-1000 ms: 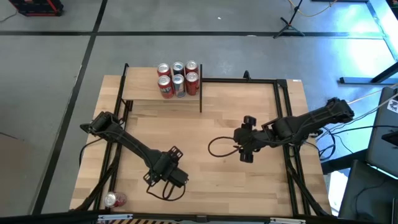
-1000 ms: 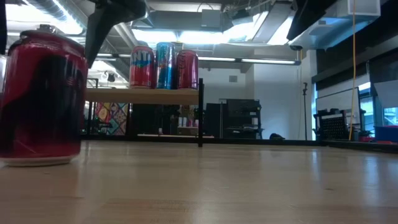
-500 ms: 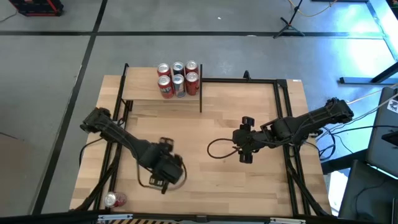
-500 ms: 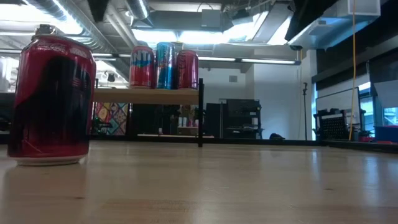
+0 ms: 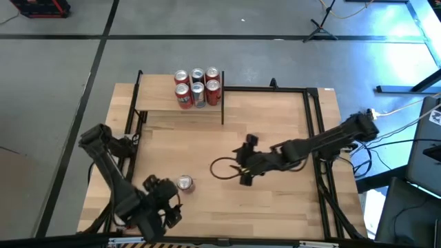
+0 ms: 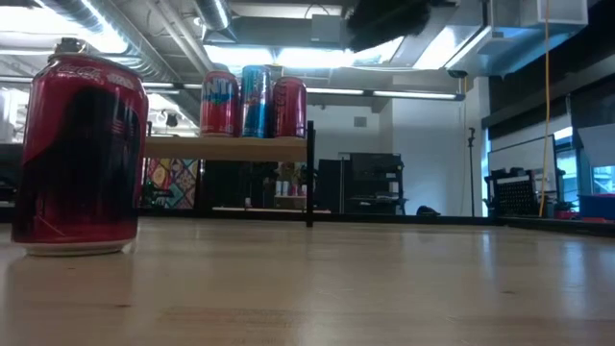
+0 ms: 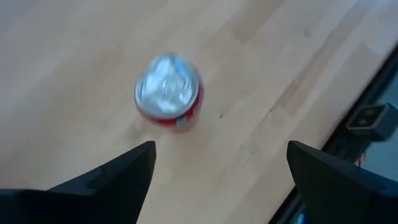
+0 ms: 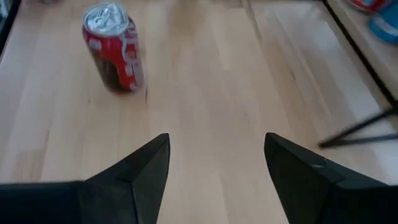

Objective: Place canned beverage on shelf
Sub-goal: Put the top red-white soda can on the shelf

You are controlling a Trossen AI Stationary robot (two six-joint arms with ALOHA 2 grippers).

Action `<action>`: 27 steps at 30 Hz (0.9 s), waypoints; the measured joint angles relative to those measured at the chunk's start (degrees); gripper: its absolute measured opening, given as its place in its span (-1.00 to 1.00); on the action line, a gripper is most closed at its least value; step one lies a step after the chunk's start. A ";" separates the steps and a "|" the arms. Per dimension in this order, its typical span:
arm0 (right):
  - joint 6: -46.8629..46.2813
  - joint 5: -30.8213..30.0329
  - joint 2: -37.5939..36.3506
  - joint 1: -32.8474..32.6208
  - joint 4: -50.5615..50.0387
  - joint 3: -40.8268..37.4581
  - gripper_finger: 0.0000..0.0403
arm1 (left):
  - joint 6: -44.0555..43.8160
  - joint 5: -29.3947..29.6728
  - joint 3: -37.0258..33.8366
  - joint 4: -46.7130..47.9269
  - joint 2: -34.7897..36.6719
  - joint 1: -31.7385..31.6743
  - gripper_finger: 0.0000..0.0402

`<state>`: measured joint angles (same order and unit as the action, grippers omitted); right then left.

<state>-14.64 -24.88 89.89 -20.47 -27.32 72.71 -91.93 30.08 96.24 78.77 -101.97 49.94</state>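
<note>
Both arms matte black, built of slim tubular links with bulkier blocky joints. Left arm (image 5: 114, 172) ends in a chunky black wrist block. Right arm (image 5: 324, 141) carries a thin black cable (image 5: 222, 167) looping off near its wrist. Fingers (image 8: 134, 171) dark, wedge-shaped, tapering to points.

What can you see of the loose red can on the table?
The red can stands upright on the light-wood tabletop, silver lid with pull tab up, white lettering on its side. Nothing touches it: the left gripper sits open just beside it, the right gripper open farther off. It looks undented.
</note>
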 joint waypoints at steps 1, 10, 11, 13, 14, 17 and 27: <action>0.12 0.00 1.57 0.35 2.41 0.00 0.23 | -3.08 0.35 -1.10 -0.47 -0.28 1.02 0.74; -1.41 3.52 14.62 3.23 20.69 0.22 0.23 | -16.00 3.63 -16.67 -13.94 -1.25 4.80 0.74; -1.50 3.55 15.81 3.41 21.98 0.33 0.23 | -16.43 3.78 -18.57 -15.87 -1.25 4.79 0.74; -1.59 4.44 18.46 3.63 25.61 0.85 0.23 | -19.31 3.98 -21.96 -17.57 -1.25 4.72 0.74; -1.57 4.57 19.50 3.74 27.54 1.00 0.23 | -21.17 4.22 -23.46 -17.74 -1.25 4.72 0.74; -1.57 4.93 22.98 3.69 32.62 2.23 0.23 | -26.08 6.31 -26.63 -17.74 -1.27 4.72 0.74; -1.53 4.66 33.72 3.90 34.87 12.04 0.23 | -27.97 7.90 -29.57 -17.51 -1.27 4.34 0.74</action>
<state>-16.17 -20.23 123.61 -16.57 7.55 84.75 -119.90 37.98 66.67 61.26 -103.24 54.28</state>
